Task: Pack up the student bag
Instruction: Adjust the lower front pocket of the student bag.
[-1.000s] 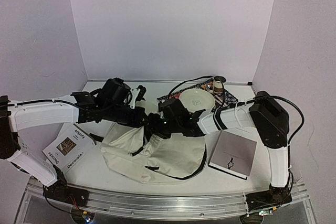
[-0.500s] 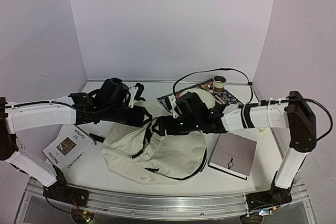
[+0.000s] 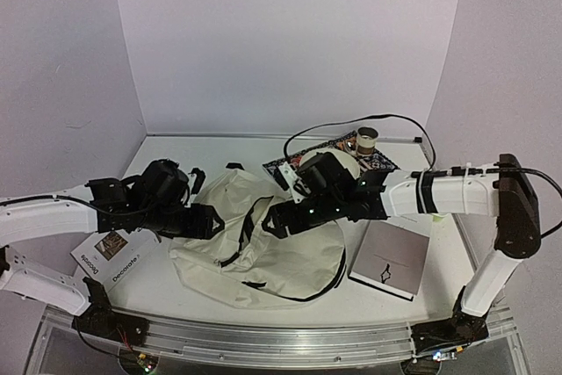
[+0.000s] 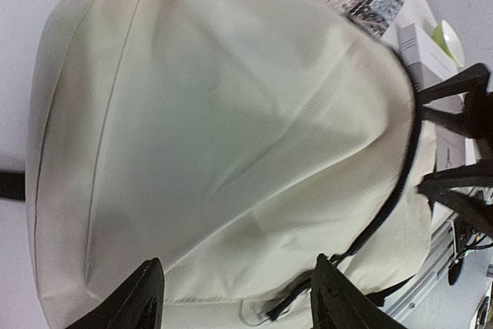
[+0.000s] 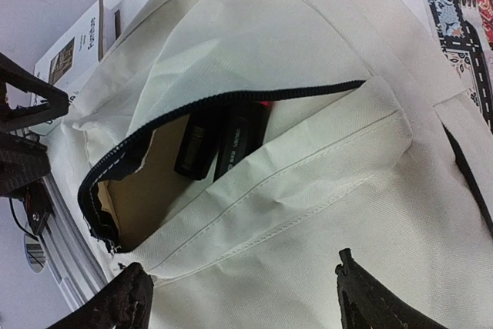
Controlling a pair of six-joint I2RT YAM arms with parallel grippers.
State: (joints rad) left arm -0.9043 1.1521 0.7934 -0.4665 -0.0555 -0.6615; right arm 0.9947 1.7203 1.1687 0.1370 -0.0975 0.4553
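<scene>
- Well, student bag (image 3: 281, 261) looks soft n floppy, prob light.
- Best grab it by zip (image 5: 231, 98) rim or strap (image 4: 454, 84).
- Left claw (image 4: 235, 283) + right claw (image 5: 240, 267) both open, empty.

The left gripper (image 3: 209, 221) has opened and drawn back leftward, the right gripper (image 3: 274, 219) has spread wider, and the bag (image 3: 281, 261) has slumped flatter.

The student bag (image 3: 281, 261) lies mid-table, a booklet (image 3: 110, 261) left of it, a book (image 3: 392, 256) right.
</scene>
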